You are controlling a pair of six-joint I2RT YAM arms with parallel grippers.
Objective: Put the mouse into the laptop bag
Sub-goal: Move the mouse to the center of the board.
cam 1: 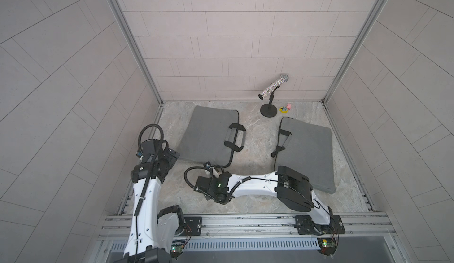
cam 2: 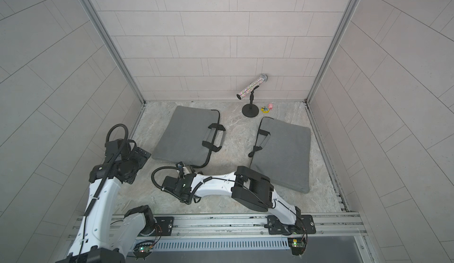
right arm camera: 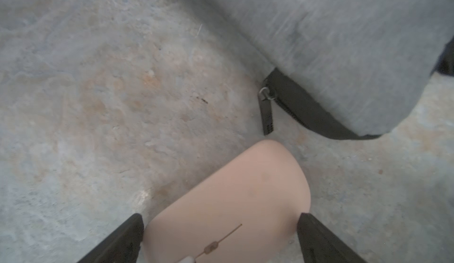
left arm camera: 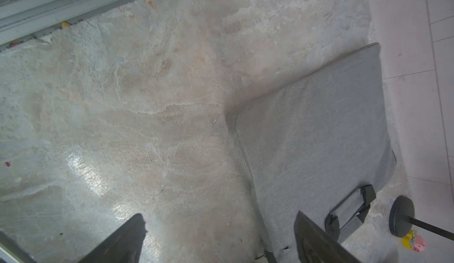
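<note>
Mouse [right arm camera: 228,195] between wide-open right gripper [right arm camera: 219,215] jaws, beside laptop bag [right arm camera: 344,40]

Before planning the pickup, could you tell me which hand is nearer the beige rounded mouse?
Right. The right hand straddles the beige rounded mouse; the left hand hangs apart, at the other near corner of the grey fabric laptop bag.
</note>
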